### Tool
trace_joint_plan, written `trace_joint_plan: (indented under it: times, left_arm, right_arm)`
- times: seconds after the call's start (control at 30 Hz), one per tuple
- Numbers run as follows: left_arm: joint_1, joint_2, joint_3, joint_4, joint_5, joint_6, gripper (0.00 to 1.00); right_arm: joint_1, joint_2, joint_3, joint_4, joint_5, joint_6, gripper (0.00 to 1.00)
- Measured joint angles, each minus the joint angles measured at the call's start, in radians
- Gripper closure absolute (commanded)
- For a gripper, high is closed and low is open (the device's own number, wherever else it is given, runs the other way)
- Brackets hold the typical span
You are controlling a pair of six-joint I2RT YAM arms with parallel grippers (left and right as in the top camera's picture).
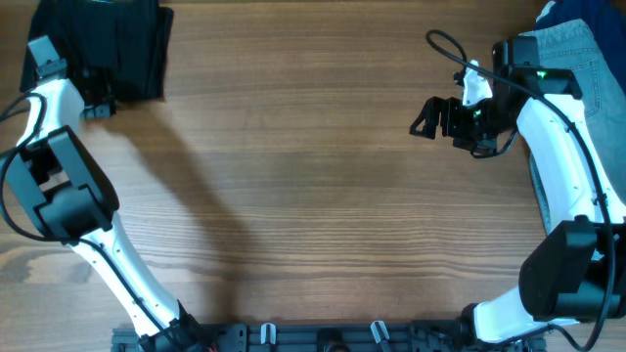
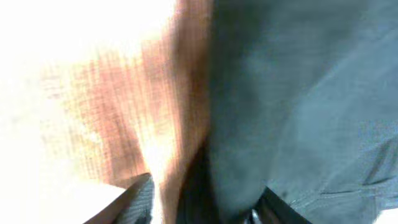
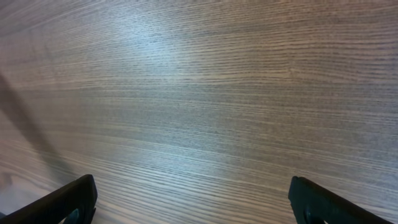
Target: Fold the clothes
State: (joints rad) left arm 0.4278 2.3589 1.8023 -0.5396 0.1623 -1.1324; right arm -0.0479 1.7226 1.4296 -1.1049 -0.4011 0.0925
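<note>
The black shorts [image 1: 117,44] lie folded in a dark pile at the table's far left corner. In the left wrist view the black shorts [image 2: 298,93] fill the right side. My left gripper [image 1: 96,105] is at the pile's near edge. Its fingers [image 2: 205,199] are apart, with the fabric's edge between them and bare wood showing beside the left finger. The light-blue denim shorts [image 1: 572,49] lie at the far right edge, partly under my right arm. My right gripper [image 1: 430,115] is open and empty over bare wood, left of the denim; its fingers [image 3: 189,202] are wide apart.
The wooden table [image 1: 313,196] spans the view. The right arm reaches across the denim shorts. A dark rail [image 1: 323,337] with clips runs along the front edge.
</note>
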Motion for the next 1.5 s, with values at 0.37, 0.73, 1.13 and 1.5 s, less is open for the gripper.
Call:
trace_joint_plan:
  times: [0.37, 0.73, 1.13, 1.5]
  left_arm:
    - [0.041, -0.009, -0.005, -0.13, 0.041, 0.075, 0.96]
    - [0.043, -0.089, -0.071, -0.249, 0.014, 0.182, 0.95]
    - [0.04, -0.441, -0.085, -0.438, 0.119, 0.443, 0.6]
    - [-0.099, -0.748, -0.085, -0.595, 0.186, 0.62, 0.6]
  right_arm:
    - [0.0, 0.0, 0.0, 0.017, 0.003, -0.003, 0.0]
    - [0.0, 0.0, 0.0, 0.04, 0.003, -0.006, 0.0]
    - [0.0, 0.0, 0.032, 0.114, 0.002, 0.021, 0.0]
    - [0.0, -0.106, 0.254, 0.064, 0.002, 0.024, 0.01]
